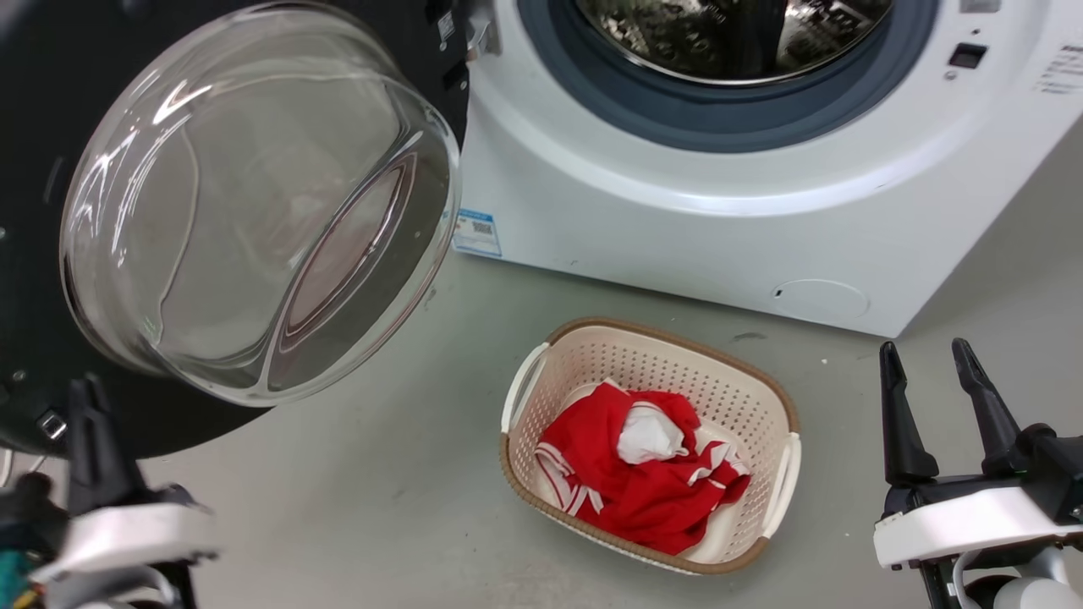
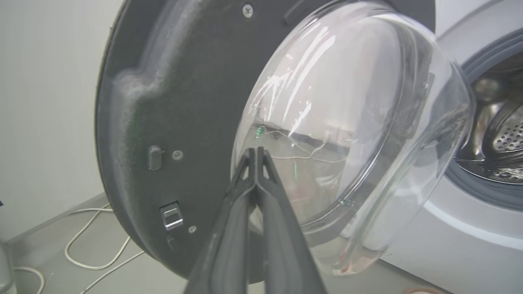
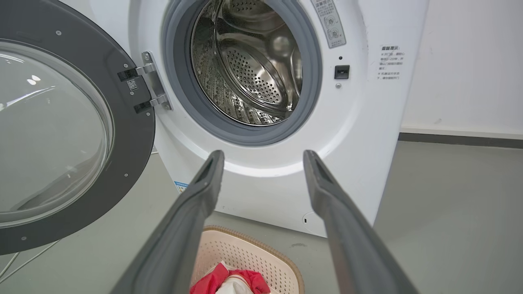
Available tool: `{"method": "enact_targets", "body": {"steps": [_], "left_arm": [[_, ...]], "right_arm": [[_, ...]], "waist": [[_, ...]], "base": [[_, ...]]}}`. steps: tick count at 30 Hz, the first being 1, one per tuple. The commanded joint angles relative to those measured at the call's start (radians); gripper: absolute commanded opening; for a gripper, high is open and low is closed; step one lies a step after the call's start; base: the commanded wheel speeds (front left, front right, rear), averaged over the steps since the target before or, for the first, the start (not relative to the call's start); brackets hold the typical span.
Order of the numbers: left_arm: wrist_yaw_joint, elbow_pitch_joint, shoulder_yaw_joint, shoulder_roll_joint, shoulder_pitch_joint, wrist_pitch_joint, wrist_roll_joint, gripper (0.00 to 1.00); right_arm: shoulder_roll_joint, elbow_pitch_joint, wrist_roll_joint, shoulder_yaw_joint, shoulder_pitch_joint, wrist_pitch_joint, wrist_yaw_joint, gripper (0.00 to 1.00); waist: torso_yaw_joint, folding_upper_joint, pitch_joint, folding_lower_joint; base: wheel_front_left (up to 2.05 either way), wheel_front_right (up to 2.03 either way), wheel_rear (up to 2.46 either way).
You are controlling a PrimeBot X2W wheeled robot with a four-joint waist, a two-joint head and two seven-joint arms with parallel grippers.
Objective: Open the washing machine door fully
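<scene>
The door [image 1: 30,152] stands swung out on its hinge [image 3: 151,87] at the machine's left, inner face toward the robot, with the steel drum [image 3: 249,65] and grey seal [image 3: 179,85] laid bare. It looks well open but perhaps short of its stop. The left tool [image 2: 255,157] is clenched on nothing, its fingers pressed into one blade whose tip lies in front of the rim of the bowl [image 2: 347,122]; I cannot tell whether it touches. The right tool [image 3: 263,157] is released and empty, hanging to the right of the basket [image 1: 783,406] and well apart from the door. To finish well, the left tool should probably push on the matte, faintly grained black plastic ring rather than on the glass, which is smooth, steeply curved and likely to let a narrow tip skid. A contact far from the hinge, near the metal latch [image 2: 171,216], would give most leverage. The push ought to follow the door's arc and ease off when the hinge resists. The perforated plastic basket, with its crumpled red cloth [image 1: 626,491], sits on the floor [image 1: 381,474] clear of the swing.
</scene>
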Motion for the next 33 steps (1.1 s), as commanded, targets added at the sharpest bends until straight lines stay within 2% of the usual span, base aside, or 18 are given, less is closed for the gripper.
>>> {"method": "enact_targets", "body": {"steps": [1, 6, 9, 10, 11, 20, 33], "left_arm": [[-0.005, -0.021, -0.011, -0.018, 0.020, -0.002, 0.018, 0.00], [-0.028, -0.073, -0.075, -0.065, 0.064, -0.002, 0.071, 0.01], [-0.051, -0.069, -0.119, -0.075, 0.050, -0.002, 0.087, 0.71], [-0.060, -0.063, -0.134, -0.077, 0.040, -0.002, 0.092, 0.89], [-0.071, -0.057, -0.150, -0.080, 0.027, -0.002, 0.097, 1.00], [-0.106, 0.002, -0.233, -0.083, -0.049, -0.002, 0.155, 1.00], [-0.106, 0.041, -0.248, -0.078, -0.038, -0.002, 0.181, 1.00]], "right_arm": [[0.001, 0.005, 0.003, 0.002, 0.006, -0.001, -0.001, 1.00], [0.001, 0.009, 0.001, 0.008, 0.012, 0.003, -0.001, 1.00], [0.001, 0.010, -0.001, 0.012, 0.012, 0.004, -0.001, 1.00], [0.001, 0.010, -0.003, 0.014, 0.012, 0.003, -0.001, 1.00], [0.001, 0.009, -0.005, 0.015, 0.011, 0.003, -0.001, 1.00], [0.001, 0.013, -0.014, 0.015, 0.002, 0.003, -0.001, 1.00], [0.001, 0.034, -0.018, 0.022, 0.030, 0.004, -0.001, 1.00]], "waist": [[-0.015, 0.0000, -0.016, 0.0000], [-0.045, 0.0000, -0.038, 0.0000], [-0.066, 0.0000, -0.046, 0.0000], [-0.074, 0.0000, -0.049, 0.0000], [-0.081, 0.0000, -0.050, 0.0000], [-0.168, 0.0000, -0.076, 0.0000], [-0.240, 0.0000, -0.098, 0.0000]], "base": [[0.00, 0.00, 0.00], [0.00, 0.00, 0.00], [0.00, 0.00, 0.00], [0.00, 0.00, 0.00], [0.00, 0.00, 0.00], [0.00, 0.00, 0.00], [0.00, 0.00, 0.00]]}}
